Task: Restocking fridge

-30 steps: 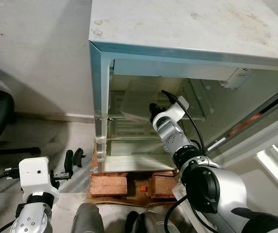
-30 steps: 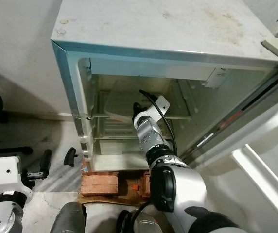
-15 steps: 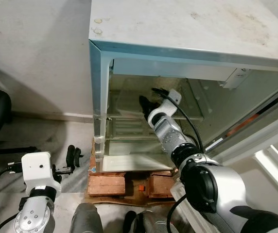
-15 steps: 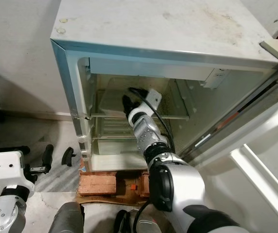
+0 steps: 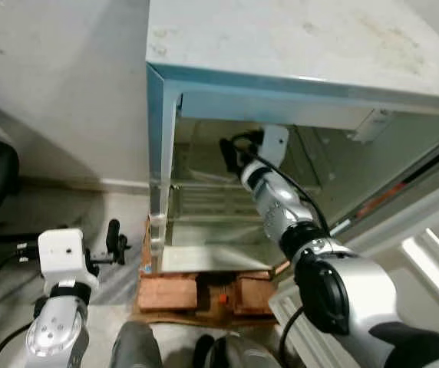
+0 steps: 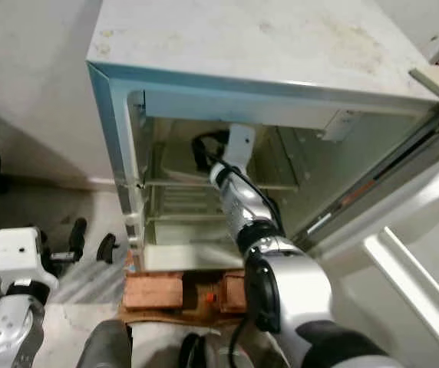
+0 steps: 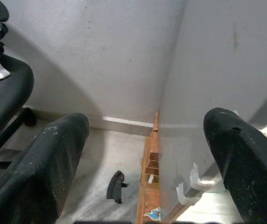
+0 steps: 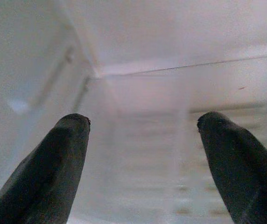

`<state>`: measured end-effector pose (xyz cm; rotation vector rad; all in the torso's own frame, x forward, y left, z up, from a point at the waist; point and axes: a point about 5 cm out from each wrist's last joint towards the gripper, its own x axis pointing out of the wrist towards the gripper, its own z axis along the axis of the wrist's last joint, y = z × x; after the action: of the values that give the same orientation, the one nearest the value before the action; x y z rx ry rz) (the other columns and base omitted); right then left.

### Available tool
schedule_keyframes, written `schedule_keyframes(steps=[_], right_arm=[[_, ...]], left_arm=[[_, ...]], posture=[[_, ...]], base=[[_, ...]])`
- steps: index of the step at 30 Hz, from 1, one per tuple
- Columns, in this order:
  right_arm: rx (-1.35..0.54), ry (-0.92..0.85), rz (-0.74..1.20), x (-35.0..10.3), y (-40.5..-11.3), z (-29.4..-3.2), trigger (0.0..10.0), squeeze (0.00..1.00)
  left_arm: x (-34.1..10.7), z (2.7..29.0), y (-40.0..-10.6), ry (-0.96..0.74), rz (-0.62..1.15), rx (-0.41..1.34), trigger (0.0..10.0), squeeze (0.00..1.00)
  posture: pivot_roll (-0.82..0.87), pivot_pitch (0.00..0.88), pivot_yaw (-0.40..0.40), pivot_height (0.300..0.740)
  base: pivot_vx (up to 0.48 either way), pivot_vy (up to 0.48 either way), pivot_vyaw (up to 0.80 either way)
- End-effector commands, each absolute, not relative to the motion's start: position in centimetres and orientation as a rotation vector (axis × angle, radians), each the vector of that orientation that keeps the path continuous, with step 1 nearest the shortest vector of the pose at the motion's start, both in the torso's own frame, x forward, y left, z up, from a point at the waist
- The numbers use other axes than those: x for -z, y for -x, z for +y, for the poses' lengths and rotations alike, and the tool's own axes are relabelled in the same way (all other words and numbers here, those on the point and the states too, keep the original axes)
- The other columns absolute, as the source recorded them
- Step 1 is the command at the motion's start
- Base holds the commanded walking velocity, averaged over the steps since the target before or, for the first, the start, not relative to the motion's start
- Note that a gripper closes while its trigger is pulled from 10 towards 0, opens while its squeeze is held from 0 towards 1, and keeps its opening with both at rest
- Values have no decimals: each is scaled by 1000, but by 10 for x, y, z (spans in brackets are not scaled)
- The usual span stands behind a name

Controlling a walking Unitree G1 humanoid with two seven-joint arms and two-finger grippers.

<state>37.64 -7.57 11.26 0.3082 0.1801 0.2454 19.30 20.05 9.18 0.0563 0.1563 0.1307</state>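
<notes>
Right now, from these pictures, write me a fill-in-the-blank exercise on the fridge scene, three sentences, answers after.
1. The right gripper reaches inside the ____, its jaws open.
2. The fridge stands raised on ____.
3. The left gripper hangs low beside the fridge with its jaws ____.

Missing words: fridge; bricks; open

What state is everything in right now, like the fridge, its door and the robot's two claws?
Small white fridge: open, standing on red bricks.
White fridge door: swung wide open to the robot's right.
Clear fridge shelves: in place, a clear plastic container on the upper one.
Right gripper: open, holding nothing, reaching inside the fridge.
Left gripper: open, holding nothing, low beside the fridge.
</notes>
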Motion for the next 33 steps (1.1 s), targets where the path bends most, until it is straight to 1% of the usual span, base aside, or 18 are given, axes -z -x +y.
schedule_keyframes(steps=[1,5,6,10,12,17,18,20,21,22,23,27,29,31,33], right_arm=[[-246,-250,145,-115,-377,-82,10000,0],[-265,-175,59,-119,-376,-98,10000,0],[-265,-173,50,-118,-375,-101,10000,0],[-273,-174,28,-113,-368,-110,10000,0],[-272,-163,1,-105,-353,-120,10000,0],[-266,-146,-3,-99,-326,-131,10000,0],[-263,-137,6,-97,-315,-136,10000,0],[-259,-132,13,-96,-310,-139,10000,0],[-217,-173,83,-86,-298,-145,10000,0],[-217,-173,83,-86,-298,-145,10000,0],[-209,-136,135,-76,-286,-150,10000,0],[-258,-62,181,-74,-265,-156,10000,0],[-258,-43,176,-75,-263,-158,10000,0],[-247,8,112,-82,-266,-160,10000,0],[-211,-20,109,-83,-268,-161,10000,0]], left_arm=[[-88,198,-194,-57,165,-116,10000,0],[-90,198,-200,-66,146,-100,10000,0],[-89,198,-201,-65,145,-99,10000,0],[-87,198,-205,-65,142,-88,10000,0],[-88,196,-210,-73,127,-67,10000,0],[-87,196,-215,-70,126,-64,10000,0],[-86,197,-216,-80,124,-60,10000,0],[-86,196,-217,-88,123,-55,10000,0],[-84,195,-218,-101,123,-36,10000,0],[-84,195,-218,-101,123,-36,10000,0],[-82,193,-220,-105,125,-26,10000,0],[-80,183,-224,-111,126,9,10000,0],[-79,180,-225,-114,125,18,10000,0],[-79,177,-224,-132,118,35,10000,0],[-79,176,-222,-135,114,35,10000,0]], posture=[[365,69,-172,740],[342,47,-162,740],[322,30,-155,740],[294,11,-141,740],[273,0,-129,740],[246,0,-106,740],[236,0,-98,740],[224,0,-88,740],[200,0,-74,740],[200,0,-74,740],[186,0,-66,740],[180,0,-66,740],[179,0,-70,740],[191,0,-82,740],[194,0,-89,740]], base=[[0,0,0],[0,0,0],[0,0,0],[0,0,0],[0,0,0],[0,0,0],[0,0,0],[0,0,0],[0,0,0],[0,0,0],[0,0,0],[0,0,0],[0,0,0],[0,0,0],[0,0,0]])
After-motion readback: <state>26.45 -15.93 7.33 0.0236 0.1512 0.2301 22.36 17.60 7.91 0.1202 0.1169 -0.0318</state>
